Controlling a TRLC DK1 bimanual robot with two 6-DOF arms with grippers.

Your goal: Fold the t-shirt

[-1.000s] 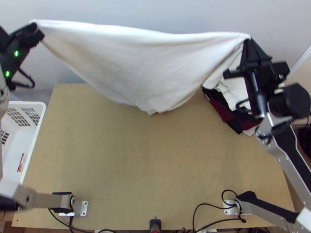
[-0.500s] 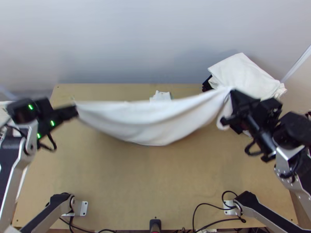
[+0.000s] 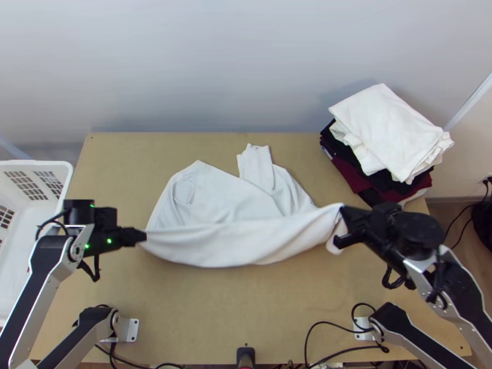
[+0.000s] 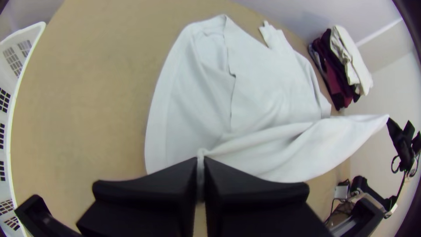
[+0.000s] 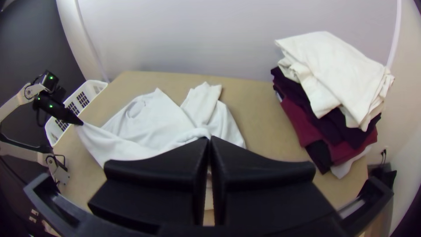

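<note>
In the top view, the white t-shirt (image 3: 234, 243) is pulled wide between the left gripper (image 3: 144, 236) and the right gripper (image 3: 342, 215), its near edge sagging in a band from one to the other. The far part lies loosely on the surface (image 3: 203, 313), creased and uneven (a narrow piece pokes out beyond the rest). A white basket (image 3: 52, 165) stands beside the surface at the left, and a stack of folded clothes (image 3: 390, 132) sits at the far right, white cloth uppermost.

In the left wrist view, the left gripper (image 4: 201, 164) is closed on a thin pinch of the t-shirt, a strip of white showing between its fingers.

In the right wrist view, the right gripper (image 5: 209, 141) is closed too, clamping the t-shirt's other near end. Dark and maroon clothes lie under the white ones in the stack.
</note>
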